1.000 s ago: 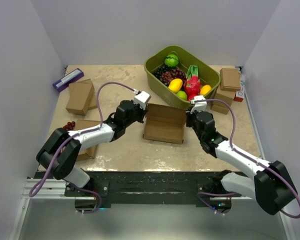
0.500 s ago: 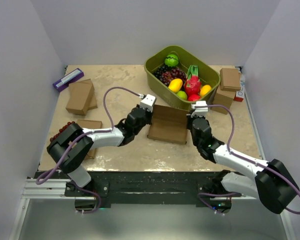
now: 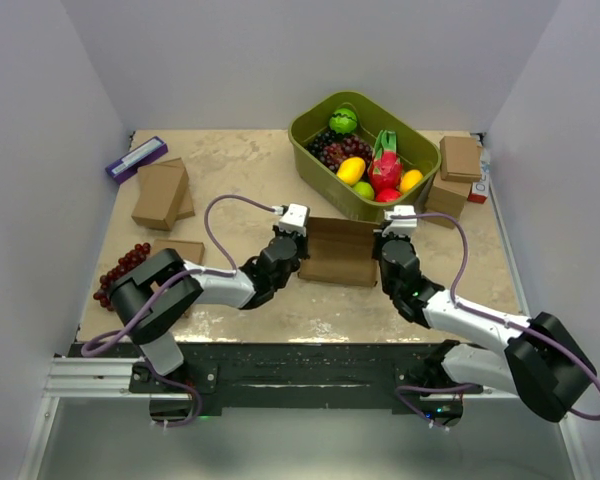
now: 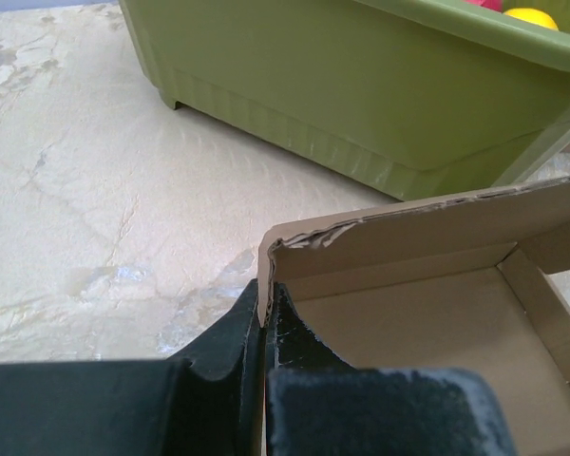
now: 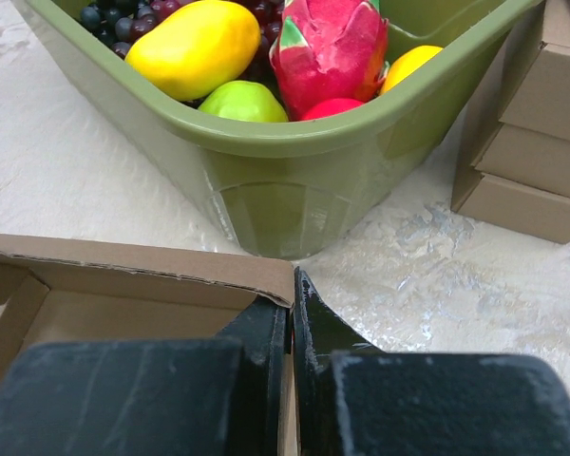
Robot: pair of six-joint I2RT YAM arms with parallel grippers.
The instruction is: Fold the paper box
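The paper box [image 3: 338, 252] is a brown cardboard tray in the middle of the table, its back wall raised just in front of the olive tub. My left gripper [image 3: 300, 246] is shut on the box's left side wall. In the left wrist view the fingers [image 4: 264, 299] pinch that thin wall, with the open tray [image 4: 437, 323] to their right. My right gripper [image 3: 380, 250] is shut on the right side wall. The right wrist view shows the wall's edge clamped between the fingers [image 5: 292, 304], and the tray inside [image 5: 123, 318] lies to their left.
An olive-green tub [image 3: 365, 150] of fruit stands right behind the box. Small brown boxes sit at the left [image 3: 161, 193] and stacked at the right [image 3: 460, 158] [image 5: 541, 123]. Grapes [image 3: 120, 268] lie near the left edge, and a purple item [image 3: 136, 158] at the back left.
Both grippers have stayed nearly in place, keeping their grips. The box's back wall now stands more upright, and the left arm has swung in toward the middle.
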